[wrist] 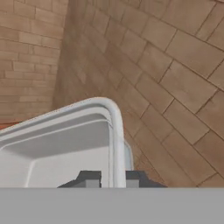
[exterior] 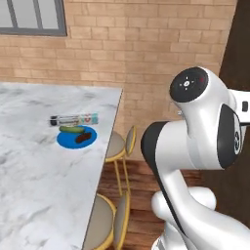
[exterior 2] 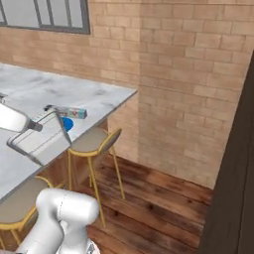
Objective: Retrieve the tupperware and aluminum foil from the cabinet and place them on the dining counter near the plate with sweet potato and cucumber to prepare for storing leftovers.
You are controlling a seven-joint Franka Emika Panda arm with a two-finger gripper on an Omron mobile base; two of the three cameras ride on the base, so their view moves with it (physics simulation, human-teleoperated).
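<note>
1. Gripper [wrist: 113, 178] pinches the tupperware [wrist: 65, 148] by its rim, one fingertip on each side of the wall.
2. Tupperware [exterior 2: 42, 136] hangs tilted in the air, over the dining counter [exterior 2: 30, 92] edge.
3. Aluminum foil [exterior: 74, 119] lies on the dining counter [exterior: 34, 166], just behind the blue plate [exterior: 73, 140] with cucumber [exterior: 72, 129].
4. Yellow-framed stools [exterior: 119, 144] stand along the counter's side.

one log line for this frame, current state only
gripper: shut on tupperware rim | foil: on dining counter by blue plate | tupperware: not yet placed
</note>
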